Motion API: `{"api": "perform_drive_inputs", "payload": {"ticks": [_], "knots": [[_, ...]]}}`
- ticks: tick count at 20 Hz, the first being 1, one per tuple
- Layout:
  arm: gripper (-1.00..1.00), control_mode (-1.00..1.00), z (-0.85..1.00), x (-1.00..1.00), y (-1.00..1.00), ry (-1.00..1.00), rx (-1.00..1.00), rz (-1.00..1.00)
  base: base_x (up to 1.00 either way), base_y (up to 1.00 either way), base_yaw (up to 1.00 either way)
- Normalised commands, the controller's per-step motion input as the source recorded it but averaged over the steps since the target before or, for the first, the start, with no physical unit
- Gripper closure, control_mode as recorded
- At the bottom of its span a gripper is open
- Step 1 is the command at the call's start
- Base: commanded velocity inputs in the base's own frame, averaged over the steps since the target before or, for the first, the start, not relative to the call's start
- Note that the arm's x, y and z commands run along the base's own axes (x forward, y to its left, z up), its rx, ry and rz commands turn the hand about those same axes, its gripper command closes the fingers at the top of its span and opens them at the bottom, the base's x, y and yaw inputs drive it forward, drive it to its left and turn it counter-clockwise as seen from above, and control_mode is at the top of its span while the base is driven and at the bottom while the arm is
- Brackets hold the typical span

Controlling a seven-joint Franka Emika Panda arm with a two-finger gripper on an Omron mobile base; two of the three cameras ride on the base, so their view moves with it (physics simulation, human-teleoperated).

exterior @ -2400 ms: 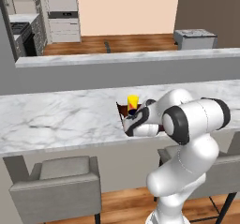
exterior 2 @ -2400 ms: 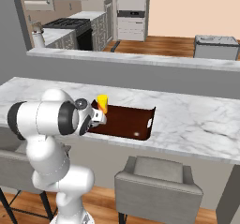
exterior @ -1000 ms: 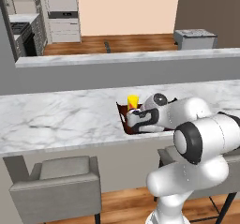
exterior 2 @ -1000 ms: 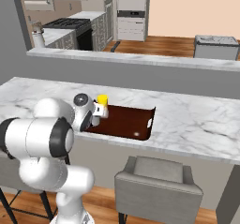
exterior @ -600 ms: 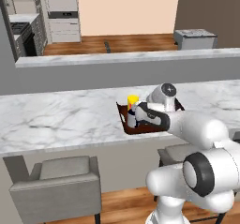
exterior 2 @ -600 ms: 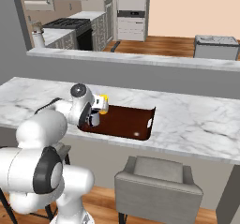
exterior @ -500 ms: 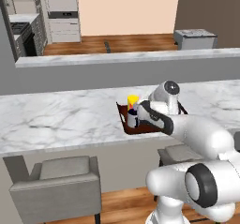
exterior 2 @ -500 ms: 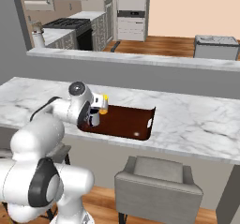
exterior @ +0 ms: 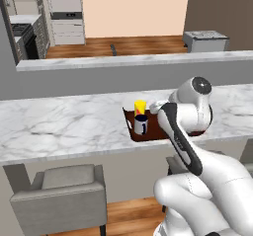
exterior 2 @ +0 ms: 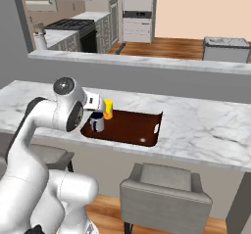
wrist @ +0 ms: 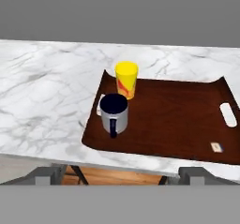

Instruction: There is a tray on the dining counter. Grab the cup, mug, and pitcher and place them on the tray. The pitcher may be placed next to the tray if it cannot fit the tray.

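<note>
The dark reddish-brown tray (wrist: 173, 117) lies on the marble dining counter (wrist: 47, 92). At the tray's left end stands the yellow cup (wrist: 126, 79), upright. The navy mug (wrist: 114, 113) stands just in front of it, apart from it. Both also show in the left base view, cup (exterior: 140, 107) behind mug (exterior: 141, 125), and in the right base view, cup (exterior 2: 107, 108) beside mug (exterior 2: 97, 123) on the tray (exterior 2: 132, 126). My gripper (wrist: 121, 176) is open and empty, drawn back above the counter's near edge, facing the mug. The pitcher is out of view.
A raised grey ledge (exterior: 128, 62) runs behind the counter. Grey chairs (exterior: 62, 190) (exterior 2: 166, 189) stand under its near edge. My bulky arm (exterior: 190, 111) hides the tray's right half in the left base view. The tray's right part (wrist: 197, 110) is bare.
The gripper has let go of the mug, which now stands free on the tray. The hand has drawn back from the tray and the arm has swung upward.
</note>
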Motion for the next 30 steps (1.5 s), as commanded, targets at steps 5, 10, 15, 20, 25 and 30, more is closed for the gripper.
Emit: {"api": "perform_drive_inputs", "payload": {"ticks": [5,10,15,20,25,30], "knots": [[-1.00,-1.00,0.79,-0.94,0.00,0.13,0.00,0.00,0.00,0.00,0.00],[-1.00,-1.00,0.61,-0.85,-0.01,0.21,0.00,0.00,0.00,0.00,0.00],[-1.00,-1.00,0.34,-0.82,-0.05,0.17,0.00,0.00,0.00,0.00,0.00],[-1.00,-1.00,0.05,-0.61,-0.01,0.03,-0.01,0.00,0.00,0.00,0.00],[-1.00,-1.00,0.00,-0.16,0.07,0.01,-0.06,0.00,0.00,0.00,0.00],[-1.00,-1.00,0.03,0.00,0.04,0.06,-0.05,0.00,0.00,0.00,0.00]]}}
